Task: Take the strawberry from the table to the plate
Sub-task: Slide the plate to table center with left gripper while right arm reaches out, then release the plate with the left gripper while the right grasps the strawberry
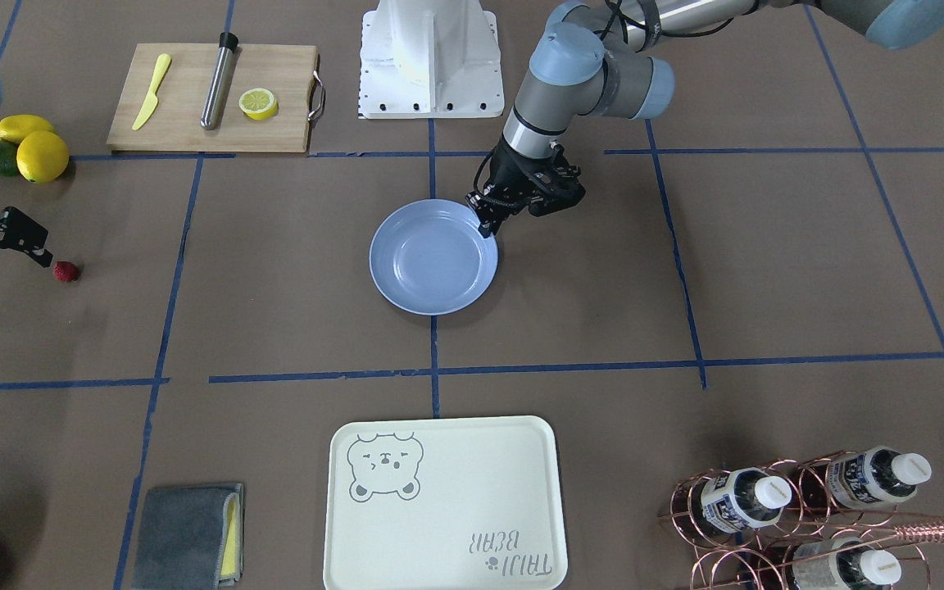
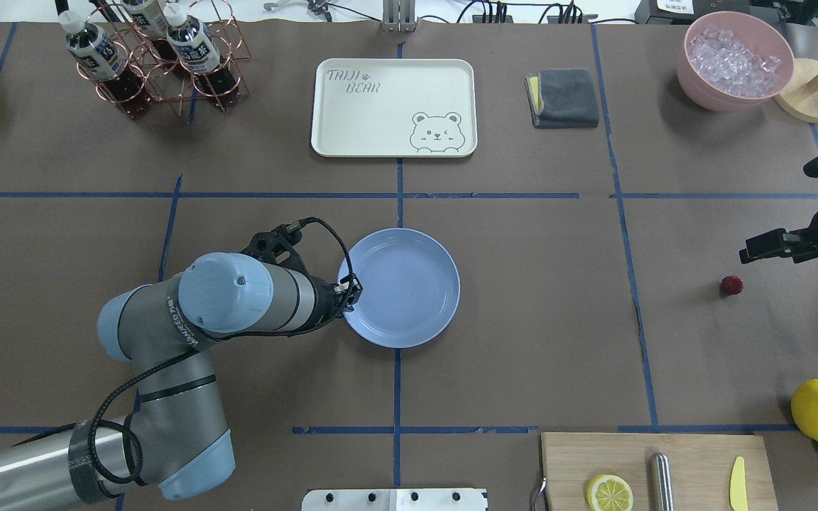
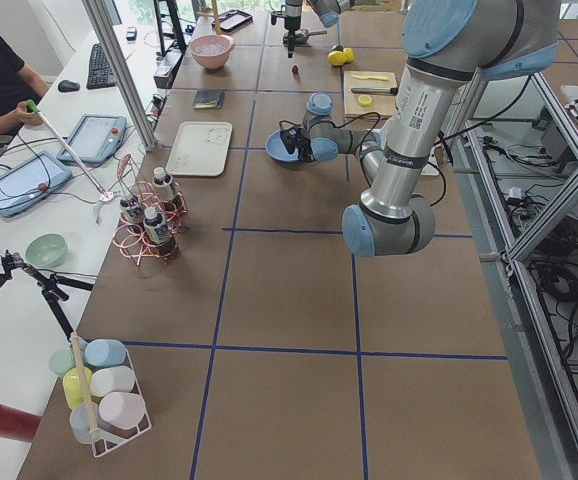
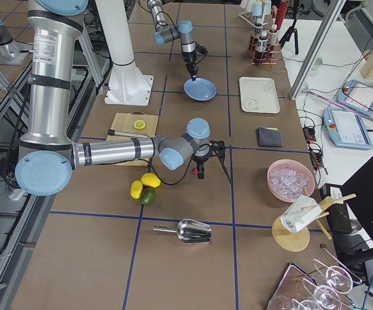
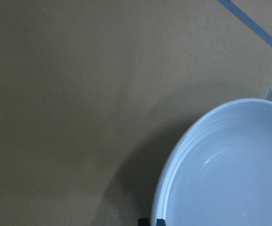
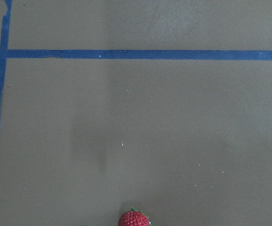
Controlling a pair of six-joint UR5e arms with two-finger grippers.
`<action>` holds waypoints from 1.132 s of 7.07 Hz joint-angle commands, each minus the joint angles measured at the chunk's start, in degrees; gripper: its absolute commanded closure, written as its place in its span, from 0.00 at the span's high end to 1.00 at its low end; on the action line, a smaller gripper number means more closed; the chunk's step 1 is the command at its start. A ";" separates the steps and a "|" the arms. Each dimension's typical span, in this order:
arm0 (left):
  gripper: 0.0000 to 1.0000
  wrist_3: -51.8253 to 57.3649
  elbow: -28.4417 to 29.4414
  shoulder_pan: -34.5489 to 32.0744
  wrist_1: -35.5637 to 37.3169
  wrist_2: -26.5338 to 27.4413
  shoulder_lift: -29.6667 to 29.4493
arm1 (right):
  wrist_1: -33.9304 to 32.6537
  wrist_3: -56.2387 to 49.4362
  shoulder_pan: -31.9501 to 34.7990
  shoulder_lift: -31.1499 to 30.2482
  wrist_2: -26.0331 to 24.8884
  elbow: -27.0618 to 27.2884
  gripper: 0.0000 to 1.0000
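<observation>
Strawberry pickup is only at the approach, by my reading. The tiny, dark red, bumpy strawberry (image 1: 66,271) lies alone on the brown paper-covered table (image 1: 275,328) with its blue tape grid. It is at the left edge of the front-facing view, well apart from the round, glossy, pale blue plate (image 1: 433,256) at the frame's centre. The plate is empty and sits mid-table, probably so either arm can reach it.

The berry lies on the side of the right arm (image 4: 109,152), so that arm attends it. Its black jaws stand apart just beside the fruit. The right wrist view looks straight down with the berry at bottom centre, so the jaws seem slightly short of straddling it.

The left arm (image 1: 587,74) bends down to the plate's upper right rim in the front view. Its jaws clamp the rim, perhaps to steady it.

The next move calls for a small shift over the berry and a gentle close, since so small and round a thing may roll.
</observation>
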 commanded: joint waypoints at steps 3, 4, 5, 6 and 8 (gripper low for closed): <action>1.00 4.22 -4.31 -3.32 1.61 -0.43 1.32 | -0.09 1.41 -7.00 0.79 -6.18 -0.50 1.00; 1.00 4.23 -5.80 -3.51 4.06 -0.52 1.32 | -0.09 2.30 -8.32 1.49 -7.51 -0.59 1.00; 1.00 4.92 -6.08 -3.77 4.43 -0.52 1.32 | -0.17 2.31 -9.03 1.58 -8.30 -1.29 1.00; 1.00 5.10 -6.08 -4.04 4.43 -0.52 1.32 | -0.35 2.22 -9.04 1.49 -8.05 -1.30 1.00; 1.00 5.11 -6.52 -4.39 4.43 -0.52 1.41 | -0.53 2.22 -8.86 1.23 -7.43 -1.30 0.57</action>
